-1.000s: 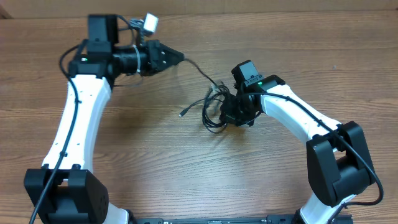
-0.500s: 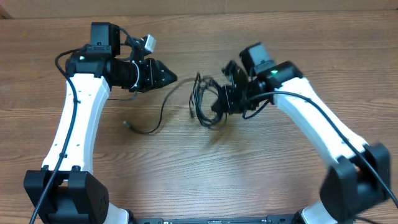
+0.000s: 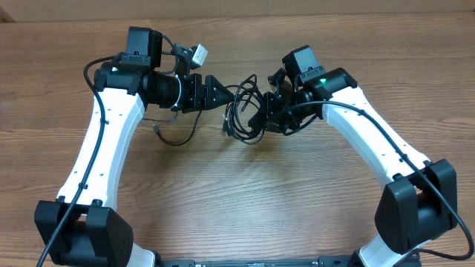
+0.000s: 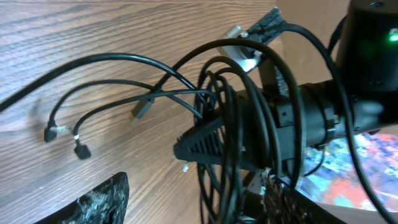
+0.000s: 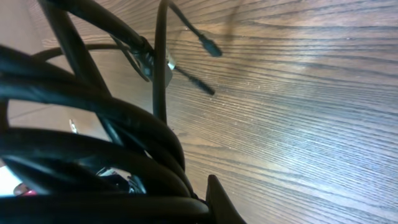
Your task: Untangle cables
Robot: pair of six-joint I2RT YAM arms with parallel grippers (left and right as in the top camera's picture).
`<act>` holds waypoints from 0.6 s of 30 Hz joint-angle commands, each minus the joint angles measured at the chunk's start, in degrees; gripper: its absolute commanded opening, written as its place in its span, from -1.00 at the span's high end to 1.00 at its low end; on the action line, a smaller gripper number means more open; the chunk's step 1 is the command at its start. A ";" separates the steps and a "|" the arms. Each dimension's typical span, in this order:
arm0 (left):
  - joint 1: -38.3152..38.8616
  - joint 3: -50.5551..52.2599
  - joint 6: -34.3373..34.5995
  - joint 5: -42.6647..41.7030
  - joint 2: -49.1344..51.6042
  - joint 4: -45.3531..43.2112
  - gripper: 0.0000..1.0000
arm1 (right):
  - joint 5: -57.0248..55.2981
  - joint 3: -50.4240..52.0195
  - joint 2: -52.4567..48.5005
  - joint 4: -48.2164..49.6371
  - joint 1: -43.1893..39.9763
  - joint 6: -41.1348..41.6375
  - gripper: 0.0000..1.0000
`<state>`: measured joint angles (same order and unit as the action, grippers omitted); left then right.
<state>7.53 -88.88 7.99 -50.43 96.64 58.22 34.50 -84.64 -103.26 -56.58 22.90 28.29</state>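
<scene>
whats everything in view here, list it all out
cable bundle: 1 tangle, black, cord count unclear, between the two hands
loose cable: 1, black, on the table left of the bundle
table: 1, brown wood, under everything
left arm: 1, white with black joints, left side
right arm: 1, white with black joints, right side
left hand: 1, black, open, at the bundle
right hand: 1, black, shut on the bundle

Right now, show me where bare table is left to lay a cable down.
Free: the wide table patch between the left arm and right arm, nearer than the cable bundle; also the far strip behind both wrists. Crowded: the centre around the bundle and the loose cable beside it.
</scene>
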 commanded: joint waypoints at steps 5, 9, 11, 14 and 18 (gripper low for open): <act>-0.11 -0.92 3.82 -13.64 -1.09 -3.76 -0.38 | -2.27 -0.46 0.26 0.22 -0.15 0.22 0.81; 1.16 -0.90 2.27 -7.08 -1.09 -1.42 -0.40 | -1.38 -0.46 0.26 -0.15 -0.15 0.17 0.82; 3.54 -0.83 2.47 1.99 -1.07 1.97 -0.40 | -1.05 -0.46 0.26 0.07 -0.15 -0.68 0.82; 6.88 -0.35 6.91 12.61 -1.05 2.38 -0.40 | -0.28 -0.46 0.26 0.09 -0.15 -1.79 0.82; 12.24 -0.24 12.39 25.55 0.48 -0.44 0.43 | -0.09 -0.46 0.26 0.00 -0.15 -1.81 0.82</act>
<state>17.21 -88.90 15.68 -36.16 96.64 59.40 33.06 -84.64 -103.26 -56.82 22.92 27.14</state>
